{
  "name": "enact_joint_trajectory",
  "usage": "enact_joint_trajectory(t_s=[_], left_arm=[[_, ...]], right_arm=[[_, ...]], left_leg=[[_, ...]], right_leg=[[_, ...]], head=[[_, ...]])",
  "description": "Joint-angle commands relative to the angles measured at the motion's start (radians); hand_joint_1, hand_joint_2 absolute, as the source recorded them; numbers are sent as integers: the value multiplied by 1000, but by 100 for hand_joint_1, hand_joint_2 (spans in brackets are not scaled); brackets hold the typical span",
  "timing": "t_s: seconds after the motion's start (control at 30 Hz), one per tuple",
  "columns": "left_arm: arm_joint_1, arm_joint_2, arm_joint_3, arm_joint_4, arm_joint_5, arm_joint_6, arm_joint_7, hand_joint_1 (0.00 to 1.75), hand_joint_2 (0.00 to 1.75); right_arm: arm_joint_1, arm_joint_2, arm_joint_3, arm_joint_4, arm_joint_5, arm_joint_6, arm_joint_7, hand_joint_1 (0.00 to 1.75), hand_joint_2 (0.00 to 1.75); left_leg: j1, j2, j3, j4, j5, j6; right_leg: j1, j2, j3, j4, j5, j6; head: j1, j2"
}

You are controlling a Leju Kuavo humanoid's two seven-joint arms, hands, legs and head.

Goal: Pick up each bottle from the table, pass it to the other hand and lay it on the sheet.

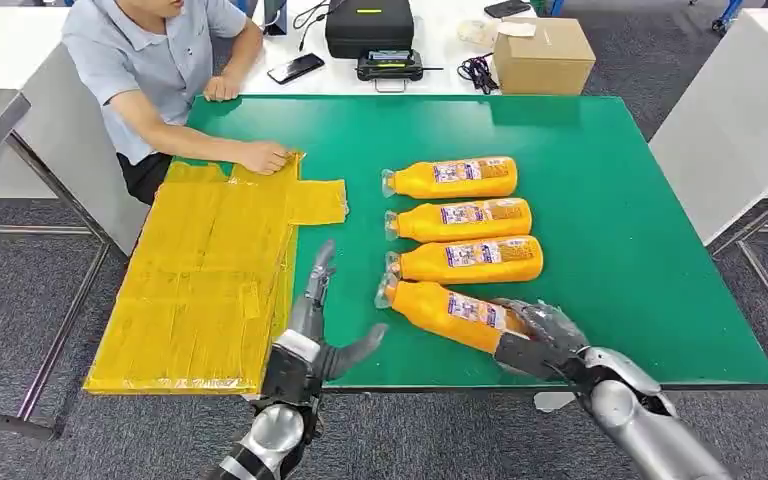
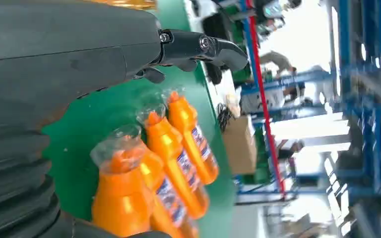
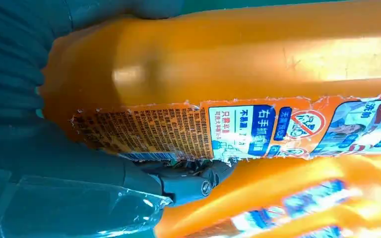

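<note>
**Right hand on the nearest bottle, left hand waiting**

Clearly the right hand (image 1: 540, 335) is wrapped around the base end of the nearest bottle (image 1: 450, 312), which lies tilted at the near side of the green table (image 1: 620, 230), cap toward the left hand. From the right wrist view its fingers (image 3: 188, 183) curl under the torn label, so the hold looks firm. The left hand (image 1: 315, 335) hangs with fingers apart and holds nothing, between the bottles and the yellow sheet (image 1: 210, 280).

A clean lift should go straight up before swinging across, since the next bottle (image 1: 470, 258) lies just beside the held one and could be nudged. The left hand would best take the neck end, which sticks out free.

Open green surface lies between the hands for the handover. The table's near edge is close under both hands. A person's hand (image 1: 263, 156) rests on the sheet's far corner; the near part is free for laying.
</note>
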Motion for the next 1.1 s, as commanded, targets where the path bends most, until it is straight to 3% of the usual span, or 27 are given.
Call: enact_joint_trajectory(t_s=[0.03, 0.17, 0.33, 0.43, 0.53, 0.67, 1.1], left_arm=[[32, 31, 12, -61, 153, -66, 5, 0, 175], [81, 57, 8, -128, 266, -142, 26, 0, 175], [103, 69, 11, -181, 250, -116, -1, 0, 175], [116, 68, 5, -176, 334, -181, 66, 0, 175], [107, 87, -17, -122, 441, -335, 146, 0, 175], [62, 85, -34, -58, 429, -395, 119, 0, 175], [40, 83, -49, -34, 413, -419, 117, 0, 175]], right_arm=[[51, 186, -165, -79, -26, -39, -27, 175, 175], [91, 238, -236, -136, -50, -50, -52, 175, 175], [99, 261, -276, -141, -73, -60, -67, 175, 175], [119, 296, -305, -160, -116, -50, -98, 175, 175], [104, 317, -263, -157, -167, 21, -110, 175, 175], [53, 318, -160, -84, -199, 127, -113, 175, 175], [40, 316, -141, -50, -209, 145, -129, 175, 175]], left_leg=[[1, 4, 2, -1, -1, -2], [2, 4, 4, 0, -3, -3], [0, 3, 2, -1, -1, -2], [1, 2, 2, -1, -1, -2], [0, 3, 2, -1, -1, -2], [2, 6, 5, -1, -2, -3], [2, 4, 4, -1, -1, -3]], right_leg=[[1, 3, 1, -1, 0, -2], [2, 3, 4, -1, -1, -3], [0, 2, 1, 0, -1, -2], [1, 1, 2, -1, -1, -3], [0, 3, 1, -1, 0, -2], [2, 5, 3, -1, -1, -4], [2, 3, 3, -1, 0, -3]], head=[[0, 0], [0, 0], [0, 0], [0, 0], [0, 0], [0, 0], [0, 0]])
